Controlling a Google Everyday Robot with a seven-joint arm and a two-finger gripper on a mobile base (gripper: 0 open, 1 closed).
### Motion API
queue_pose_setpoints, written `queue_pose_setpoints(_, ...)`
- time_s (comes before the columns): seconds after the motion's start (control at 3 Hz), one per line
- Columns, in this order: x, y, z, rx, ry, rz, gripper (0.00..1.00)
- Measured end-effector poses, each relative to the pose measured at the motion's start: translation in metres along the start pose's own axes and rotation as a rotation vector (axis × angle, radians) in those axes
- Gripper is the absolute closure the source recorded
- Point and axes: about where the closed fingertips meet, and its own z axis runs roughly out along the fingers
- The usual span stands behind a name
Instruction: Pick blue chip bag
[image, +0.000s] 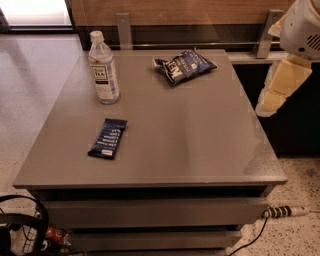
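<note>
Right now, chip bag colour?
Blue chip bag: dark navy, white lettering, seen in the camera view. Tool hangs beyond the right edge of the table.

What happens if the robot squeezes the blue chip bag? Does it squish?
It would probably crumple: the blue chip bag looks puffy and crinkled, so it is likely soft and light. Lying flat on the table, it shouldn't roll, though its smooth film may slip. The gripper hangs beside the table, away from it.
</note>
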Motion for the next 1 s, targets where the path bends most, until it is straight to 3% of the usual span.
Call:
queue_pose_setpoints(0.33, -0.022, -0.044, 0.03, 0.029, -0.075, 0.033, 0.0)
queue_pose_setpoints(0.67, -0.049, -0.094, 0.082, 0.05, -0.236, 0.106, 0.0)
queue_pose_setpoints(1.0, -0.068, -0.118, 0.109, 0.065, -0.342, 0.146, 0.0)
